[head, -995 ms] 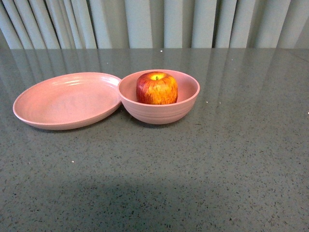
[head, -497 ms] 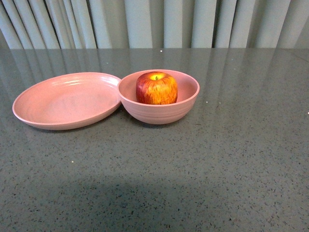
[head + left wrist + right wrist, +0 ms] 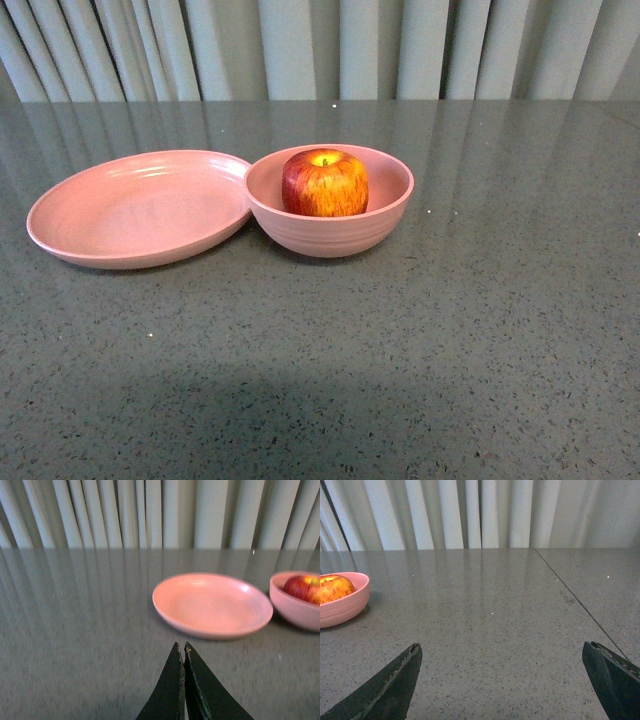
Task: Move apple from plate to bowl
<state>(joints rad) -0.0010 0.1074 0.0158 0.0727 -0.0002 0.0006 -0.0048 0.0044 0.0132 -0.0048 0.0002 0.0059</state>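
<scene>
A dark grey-green, finely speckled stone-look tabletop (image 3: 470,330) with a glossy sheen carries two dishes. A deep round matte pink bowl (image 3: 330,236) with faint ridges low on its outside stands on it. A wide, shallow matte pink plate (image 3: 135,208) lies just left of the bowl, its rim meeting the bowl's side.

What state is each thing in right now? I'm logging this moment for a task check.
apple: upright, inside the bowl
bowl: upright, holding the apple
plate: empty, beside the bowl
left claw: shut, holding nothing
right claw: open wide, holding nothing
</scene>
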